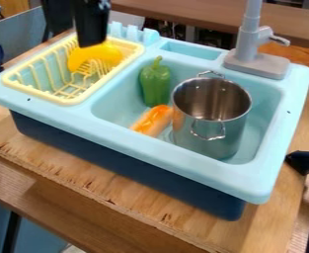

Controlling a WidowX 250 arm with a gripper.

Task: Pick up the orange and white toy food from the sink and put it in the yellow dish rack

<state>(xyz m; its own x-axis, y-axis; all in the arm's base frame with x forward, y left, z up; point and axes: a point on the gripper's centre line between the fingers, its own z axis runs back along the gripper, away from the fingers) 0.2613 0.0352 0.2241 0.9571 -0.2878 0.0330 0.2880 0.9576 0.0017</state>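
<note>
Black hand (89,39) over the yellow rounded object (96,57) in the cream drying rack (69,100).
Whether the hand is open or closed I cannot tell; the rack's prongs and rim surround the yellow rounded object. In the toy sink (136,143), a metal pot (212,133) stands beside an orange elongated item (152,120), with a green bell pepper (155,83) behind; the gray faucet (257,54) rises behind the pot.

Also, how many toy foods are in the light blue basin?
2: a green bell pepper near the yellow plastic rack, a long orange piece beside the silver metal pot, which may hide others.
</note>
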